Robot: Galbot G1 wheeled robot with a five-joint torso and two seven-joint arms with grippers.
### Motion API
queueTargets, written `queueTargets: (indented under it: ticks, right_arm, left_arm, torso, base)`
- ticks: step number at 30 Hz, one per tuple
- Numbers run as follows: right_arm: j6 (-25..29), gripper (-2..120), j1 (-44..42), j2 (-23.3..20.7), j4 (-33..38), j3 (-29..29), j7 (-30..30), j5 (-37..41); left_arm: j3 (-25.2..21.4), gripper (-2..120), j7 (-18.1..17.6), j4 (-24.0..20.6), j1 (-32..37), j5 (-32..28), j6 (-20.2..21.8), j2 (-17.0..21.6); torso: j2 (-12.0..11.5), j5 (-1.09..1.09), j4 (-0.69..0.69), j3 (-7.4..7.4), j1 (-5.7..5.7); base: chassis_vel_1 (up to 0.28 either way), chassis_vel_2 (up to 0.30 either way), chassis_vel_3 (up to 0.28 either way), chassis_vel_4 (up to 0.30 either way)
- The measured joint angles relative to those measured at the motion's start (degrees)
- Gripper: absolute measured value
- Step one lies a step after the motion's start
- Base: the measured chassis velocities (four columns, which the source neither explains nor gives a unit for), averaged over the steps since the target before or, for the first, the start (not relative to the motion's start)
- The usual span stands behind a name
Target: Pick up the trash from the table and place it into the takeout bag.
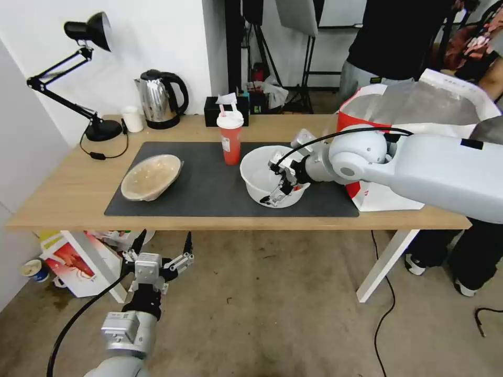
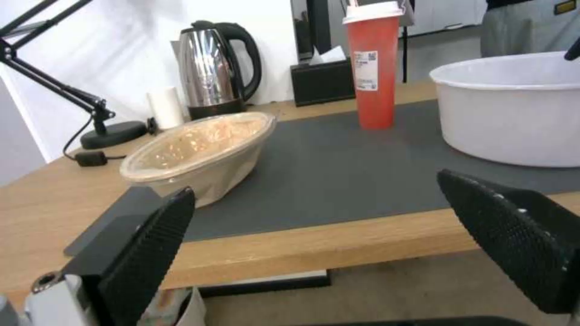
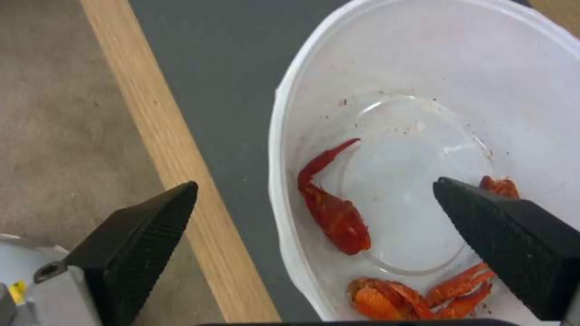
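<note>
A: Your right gripper [image 1: 280, 183] is hanging over the near rim of the large round white plastic bowl [image 1: 262, 175], fingers spread wide: one pad [image 3: 507, 235] is sitting over the inside, above the red crayfish scraps [image 3: 332, 208], the other [image 3: 133, 244] is standing outside the wall, over the dark-grey mat [image 1: 209, 183] and the front edge of the long light-wood table [image 1: 68, 193]. Nothing is gripped yet.

B: And where is everything else sitting?

A: The bowl is resting on the mat, just beside the boxy white-and-red takeout bag with silver foil lining [image 1: 419, 102], which is standing open at the table's right end. The red lidded straw cup [image 1: 230, 137] is standing upright behind the bowl, and the shallow tan bowl [image 1: 152, 177] is lying tilted at the mat's left. Your left gripper [image 1: 162, 246] is waiting below the table's front edge, fingers wide, empty.

B: What are you risking from here?

A: I'd judge the thin wall is likely to flex (it's a light disposable), so a pinch on one side could tip the bowl and spill the scraps. Closing off-centre could also push it into the bag or the cup.
</note>
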Motion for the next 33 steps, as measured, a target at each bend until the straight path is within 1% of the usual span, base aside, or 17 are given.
queueTargets:
  ticks: [17,21,22,24,25,27,28,31,32,33]
  right_arm:
    - [0.02,100,-1.62,0.67,-1.39,-0.16,0.59,-0.53]
    - [0.02,90,-1.74,0.95,-1.86,-0.06,0.99,-0.50]
    - [0.02,90,-1.74,0.95,-1.86,-0.06,0.99,-0.50]
    - [0.03,82,-2.21,1.07,-2.07,-0.01,1.56,-0.38]
    - [0.03,82,-2.21,1.07,-2.07,-0.01,1.56,-0.38]
    - [0.03,73,-2.82,1.16,-2.23,0.08,2.02,-0.28]
    - [0.03,73,-2.82,1.16,-2.23,0.08,2.02,-0.28]
    - [0.03,56,-3.53,1.26,-2.40,0.15,2.28,-0.23]
    - [0.03,56,-3.53,1.26,-2.40,0.15,2.28,-0.23]
    - [0.03,52,-3.59,1.28,-2.45,0.16,2.28,-0.23]
  left_arm:
    - [0.00,100,0.00,0.00,0.00,0.00,0.00,0.00]
    - [0.00,100,0.00,0.00,0.00,0.00,0.00,0.00]
    - [0.00,100,0.00,0.00,0.00,0.00,0.00,0.00]
    - [0.00,100,0.00,0.00,0.00,0.00,0.00,0.00]
    - [0.00,100,0.00,0.00,0.00,0.00,0.00,0.00]
    - [0.00,100,0.00,0.00,0.00,0.00,0.00,0.00]
    - [0.00,100,0.00,0.00,0.00,0.00,0.00,0.00]
    - [0.00,100,0.00,0.00,0.00,0.00,0.00,0.00]
    - [0.00,100,0.00,0.00,0.00,0.00,0.00,0.00]
    - [0.00,100,0.00,0.00,0.00,0.00,0.00,0.00]
  torso:
    - [0.00,0.00,0.00,0.00,0.00]
    - [0.00,0.00,0.00,0.00,0.00]
    - [0.00,0.00,0.00,0.00,0.00]
    - [0.00,0.00,-0.01,0.00,0.00]
    - [0.00,0.00,-0.01,0.00,0.00]
    - [0.00,0.00,0.00,0.00,0.00]
    - [0.00,0.00,0.00,0.00,0.00]
    - [0.00,0.00,0.00,0.00,0.00]
    - [0.00,0.00,0.00,0.00,0.00]
    - [0.00,0.00,0.00,0.00,0.00]
  base:
    - [0.000,0.000,0.000,0.000]
    - [0.000,0.000,0.000,0.000]
    - [0.000,0.000,0.000,0.000]
    - [0.000,0.000,0.000,0.000]
    - [0.000,0.000,0.000,0.000]
    - [0.000,0.000,0.000,0.000]
    - [0.000,0.000,0.000,0.000]
    - [0.000,0.000,0.000,0.000]
    - [0.000,0.000,0.000,0.000]
    - [0.000,0.000,0.000,0.000]
